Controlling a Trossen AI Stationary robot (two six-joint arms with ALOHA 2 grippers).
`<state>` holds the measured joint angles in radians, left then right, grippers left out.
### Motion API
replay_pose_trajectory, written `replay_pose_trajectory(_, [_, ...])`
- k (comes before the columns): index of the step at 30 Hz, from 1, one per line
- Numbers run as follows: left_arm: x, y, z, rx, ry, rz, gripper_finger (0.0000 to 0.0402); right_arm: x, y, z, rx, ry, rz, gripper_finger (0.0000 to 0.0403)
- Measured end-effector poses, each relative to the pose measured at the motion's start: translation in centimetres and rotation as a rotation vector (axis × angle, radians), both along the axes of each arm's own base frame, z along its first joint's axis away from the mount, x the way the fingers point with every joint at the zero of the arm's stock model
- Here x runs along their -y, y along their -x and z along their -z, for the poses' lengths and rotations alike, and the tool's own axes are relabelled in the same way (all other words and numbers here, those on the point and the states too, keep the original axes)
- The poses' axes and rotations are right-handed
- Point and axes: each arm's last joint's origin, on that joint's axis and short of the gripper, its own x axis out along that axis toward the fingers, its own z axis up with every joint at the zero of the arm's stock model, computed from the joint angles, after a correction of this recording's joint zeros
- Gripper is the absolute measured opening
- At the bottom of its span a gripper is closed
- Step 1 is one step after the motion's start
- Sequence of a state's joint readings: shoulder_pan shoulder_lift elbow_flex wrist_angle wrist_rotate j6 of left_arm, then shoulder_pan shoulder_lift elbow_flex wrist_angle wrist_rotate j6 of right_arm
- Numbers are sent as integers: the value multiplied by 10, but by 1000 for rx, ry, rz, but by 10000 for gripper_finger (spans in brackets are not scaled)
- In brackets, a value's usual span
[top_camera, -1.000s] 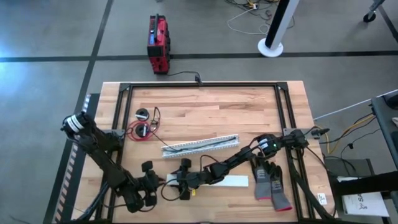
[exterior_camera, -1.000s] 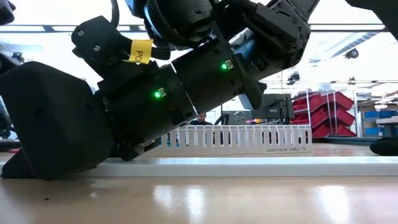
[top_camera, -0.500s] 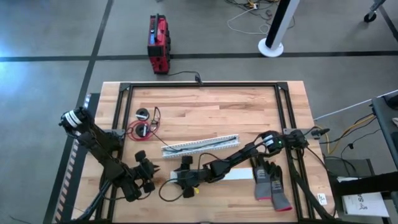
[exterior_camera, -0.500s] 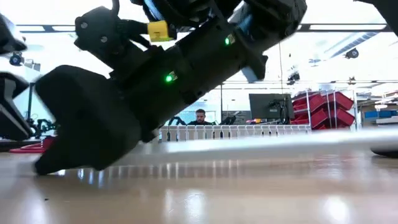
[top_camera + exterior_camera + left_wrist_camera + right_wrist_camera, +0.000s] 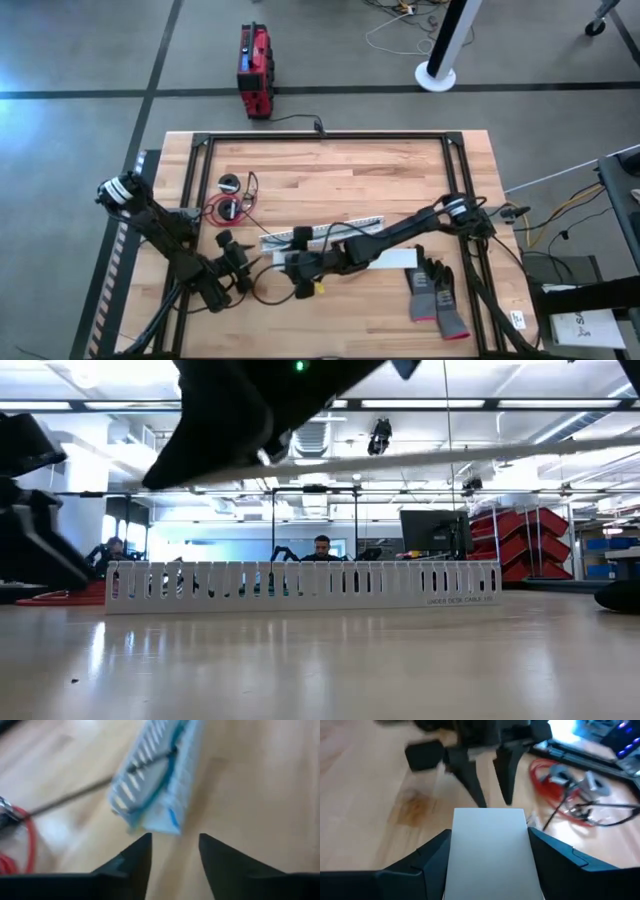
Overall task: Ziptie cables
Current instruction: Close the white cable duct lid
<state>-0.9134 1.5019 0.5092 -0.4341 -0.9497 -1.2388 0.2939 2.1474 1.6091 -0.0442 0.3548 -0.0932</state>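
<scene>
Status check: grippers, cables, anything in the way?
Right gripper shut on white strip. Left gripper open, empty. Cables loose, untied. Slotted duct lies between.

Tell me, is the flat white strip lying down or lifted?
Lifted: the right gripper holds the flat white strip, which hangs above the wooden table.

So on the surface [image 5: 400,175] I count one white slotted cable duct [image 5: 322,233], one flat white cover strip [image 5: 385,259], two gloves [image 5: 438,298], two small round spools [image 5: 232,196] and one red-and-black wire coil [image 5: 222,210].
</scene>
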Motion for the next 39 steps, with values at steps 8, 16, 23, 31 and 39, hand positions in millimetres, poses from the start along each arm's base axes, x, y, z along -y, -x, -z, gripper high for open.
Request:
replay_pose_trajectory(8, [-9,-13,4,60,-83,20,218,2,2,-12,18,6,8,221])
replay_pose_trajectory(16, [-22,-35,6,22,-53,51,170,-2,3,-8,5,3,5,220])
replay_pose_trajectory(23, [-24,-39,7,-65,-20,131,29,-4,10,-4,-78,22,4,220])
replay_pose_trajectory(31, [-13,-25,-8,-257,95,260,2,-2,20,5,-217,67,1,220])
replay_pose_trajectory(39, [-11,8,-45,-552,245,214,8,0,21,6,-239,98,-19,220])
